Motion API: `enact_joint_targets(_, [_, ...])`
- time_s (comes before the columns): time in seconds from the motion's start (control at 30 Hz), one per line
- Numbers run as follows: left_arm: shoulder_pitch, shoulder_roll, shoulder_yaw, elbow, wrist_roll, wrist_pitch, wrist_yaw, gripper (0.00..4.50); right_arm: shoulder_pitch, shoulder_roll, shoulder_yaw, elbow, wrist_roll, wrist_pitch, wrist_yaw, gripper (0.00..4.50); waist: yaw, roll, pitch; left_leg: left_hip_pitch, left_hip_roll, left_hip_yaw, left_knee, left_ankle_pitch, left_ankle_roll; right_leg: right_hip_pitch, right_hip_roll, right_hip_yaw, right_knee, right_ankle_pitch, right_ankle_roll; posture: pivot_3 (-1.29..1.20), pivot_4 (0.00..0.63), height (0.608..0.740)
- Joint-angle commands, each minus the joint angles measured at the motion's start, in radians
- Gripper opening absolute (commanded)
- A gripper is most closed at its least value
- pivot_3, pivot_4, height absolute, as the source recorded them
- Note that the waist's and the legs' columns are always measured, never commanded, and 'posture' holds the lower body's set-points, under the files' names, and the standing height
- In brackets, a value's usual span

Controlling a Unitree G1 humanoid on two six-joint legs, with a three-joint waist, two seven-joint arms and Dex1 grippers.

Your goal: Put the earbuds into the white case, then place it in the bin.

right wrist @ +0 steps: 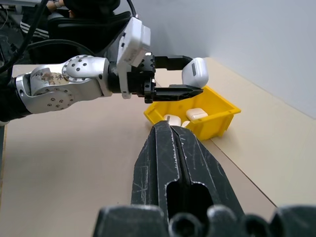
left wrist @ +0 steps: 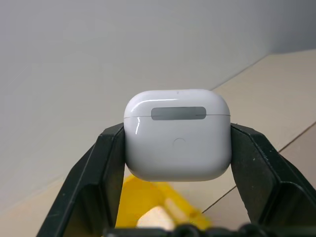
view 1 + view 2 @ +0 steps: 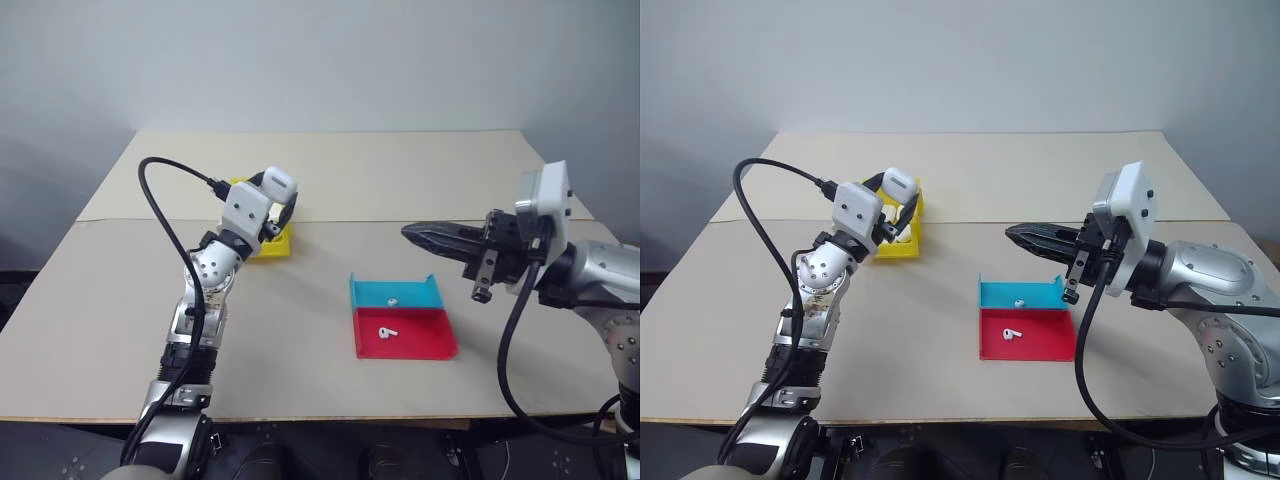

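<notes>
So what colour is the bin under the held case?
Bright yellow bin, clearest in the right wrist view.

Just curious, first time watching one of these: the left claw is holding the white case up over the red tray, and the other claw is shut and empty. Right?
Not quite. The left gripper holds the white case above the yellow bin, not the red tray, as the right wrist view shows. The right gripper is indeed shut and empty.

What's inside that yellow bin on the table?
The yellow bin already holds a few white cases like the white case held just above it by the left hand. Its walls hide the bottom.
</notes>
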State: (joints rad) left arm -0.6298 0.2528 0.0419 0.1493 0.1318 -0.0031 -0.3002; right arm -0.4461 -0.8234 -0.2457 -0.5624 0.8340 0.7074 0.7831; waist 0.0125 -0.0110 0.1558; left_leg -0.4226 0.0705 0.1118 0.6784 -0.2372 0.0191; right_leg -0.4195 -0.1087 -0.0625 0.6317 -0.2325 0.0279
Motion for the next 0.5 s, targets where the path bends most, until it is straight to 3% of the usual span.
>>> enact_joint_targets(0.03, [-0.048, 0.015, -0.003, 0.019, 0.042, 0.013, 0.076, 2.84, -0.004, -0.008, 0.003, -0.005, -0.02, -0.022, -0.006, 0.03, 0.0, 0.0, 0.0, 0.0, 0.0, 0.0, 0.0, 0.0, 0.0, 0.0, 0.0, 0.0, 0.0, 0.0, 0.0, 0.0, 0.15, 0.74])
enact_joint_targets(0.27, [-0.18, 0.007, -0.04, 0.297, 0.135, -0.005, 0.26, 2.84, -0.003, -0.002, 0.032, 0.011, -0.051, -0.022, -0.008, 0.03, 0.006, 0.0, 0.0, -0.001, -0.001, 0.0, 0.0, 0.0, 0.0, 0.0, 0.0, 0.0, -0.001, 0.0, 0.0, 0.0, 0.15, 0.74])
enact_joint_targets(0.43, [-0.223, 0.01, -0.051, 0.395, 0.122, -0.059, 0.275, 4.44, 0.007, 0.002, 0.035, 0.007, -0.065, -0.017, -0.016, 0.0, 0.001, 0.0, 0.0, -0.001, -0.001, 0.001, 0.0, 0.0, 0.0, -0.001, 0.0, 0.0, -0.001, 0.0, 0.0, 0.0, 0.15, 0.74])
enact_joint_targets(0.5, [-0.231, -0.019, -0.026, 0.354, 0.067, -0.04, 0.255, 4.48, 0.016, -0.001, 0.034, 0.003, -0.072, -0.013, -0.021, 0.0, 0.001, 0.0, 0.0, -0.001, -0.001, 0.001, 0.0, 0.0, 0.0, -0.001, 0.0, 0.0, -0.001, 0.0, 0.0, 0.0, 0.15, 0.74])
